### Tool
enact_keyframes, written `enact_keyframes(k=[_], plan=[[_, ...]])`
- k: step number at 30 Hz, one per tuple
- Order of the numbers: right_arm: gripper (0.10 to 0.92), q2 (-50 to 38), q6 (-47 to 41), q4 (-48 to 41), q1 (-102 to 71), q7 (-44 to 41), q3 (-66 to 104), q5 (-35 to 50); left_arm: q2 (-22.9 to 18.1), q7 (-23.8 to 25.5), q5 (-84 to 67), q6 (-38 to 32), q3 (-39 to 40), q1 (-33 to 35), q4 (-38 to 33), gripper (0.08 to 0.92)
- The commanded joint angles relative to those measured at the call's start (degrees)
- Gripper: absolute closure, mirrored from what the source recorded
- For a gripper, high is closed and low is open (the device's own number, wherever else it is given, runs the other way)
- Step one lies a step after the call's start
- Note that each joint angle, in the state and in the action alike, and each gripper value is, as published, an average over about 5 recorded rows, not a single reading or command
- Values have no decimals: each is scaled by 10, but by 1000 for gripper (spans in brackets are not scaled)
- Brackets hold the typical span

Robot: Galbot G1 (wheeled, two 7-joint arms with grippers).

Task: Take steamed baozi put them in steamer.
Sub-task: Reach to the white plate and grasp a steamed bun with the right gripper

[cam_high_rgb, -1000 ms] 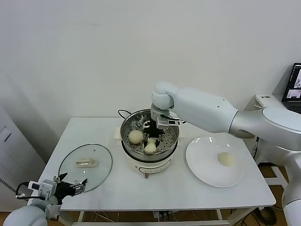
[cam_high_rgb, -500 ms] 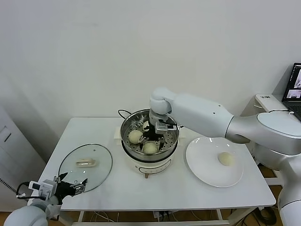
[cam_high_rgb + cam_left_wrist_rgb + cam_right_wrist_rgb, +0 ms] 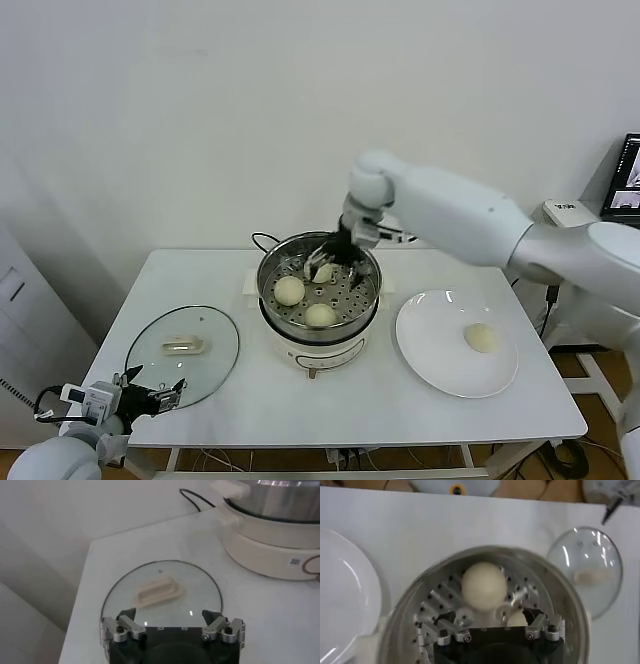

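White bench (image 3: 400,420) carries three stations, left to right: glass lid (image 3: 182,349), steamer (image 3: 320,300), white plate (image 3: 455,345).

Steamer sits mid-bench on its white cooker base (image 3: 315,352), black cord (image 3: 262,240) trailing off its far-left side. Three baozi are on the perforated floor: one at left (image 3: 289,290), one at the near side (image 3: 320,315), one at the far side (image 3: 323,273), partly hidden by the right claw. A fourth baozi (image 3: 482,338) lies alone on the plate, right of its centre, well apart from the steamer.

Right arm reaches in from the right, wrist bent down. Right claw (image 3: 335,258) hangs over the steamer's far rim, just above the far baozi. In the right wrist view the fingers (image 3: 465,615) are spread with nothing between them; the near-side baozi (image 3: 483,586) shows beyond them on the holed floor, and another bun is only partly visible at the claw body. Whether the fingertips touch the far baozi cannot be told.

Left claw (image 3: 152,393) is parked low at the near-left bench corner, just near of the lid. Left wrist view: jaws wide apart and empty, lid with its cream handle (image 3: 157,591) directly ahead, steamer base beyond to the right.
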Motion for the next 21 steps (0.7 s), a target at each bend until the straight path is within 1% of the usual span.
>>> enact_keyframes(k=[1, 7, 21], plan=[[203, -119, -308, -44, 59, -19, -70, 128, 1, 0, 1, 0, 0, 0, 1, 177], [203, -163, -341, -71, 52, -30, -112, 150, 1, 0, 0, 1, -1, -2, 0, 177], [203, -214, -346, -123, -31, -26, -108, 110, 2, 0, -1, 2, -1, -4, -1, 177]])
